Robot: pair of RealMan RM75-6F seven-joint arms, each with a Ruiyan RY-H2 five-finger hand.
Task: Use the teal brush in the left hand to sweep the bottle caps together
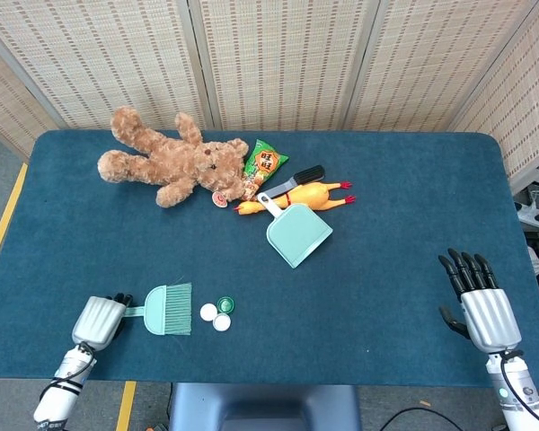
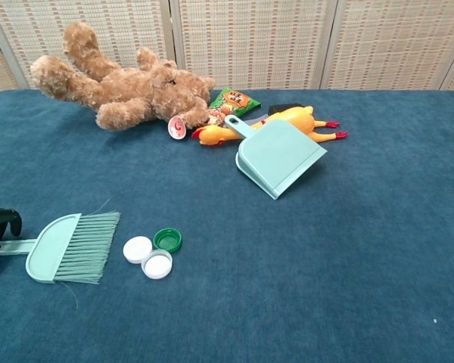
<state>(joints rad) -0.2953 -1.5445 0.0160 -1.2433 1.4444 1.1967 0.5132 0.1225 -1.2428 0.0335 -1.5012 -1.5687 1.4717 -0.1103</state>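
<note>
The light, rigid teal brush (image 1: 166,310) lies left of the three bottle caps (image 1: 217,314), best gripped by its thin handle, where the left hand (image 1: 99,321) hovers, fingers' closure unclear; the right hand (image 1: 482,305) rests spread and empty.

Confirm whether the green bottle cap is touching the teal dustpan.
No: in the chest view the green bottle cap lies beside the two white caps near the teal brush, well apart from the teal dustpan.
</note>
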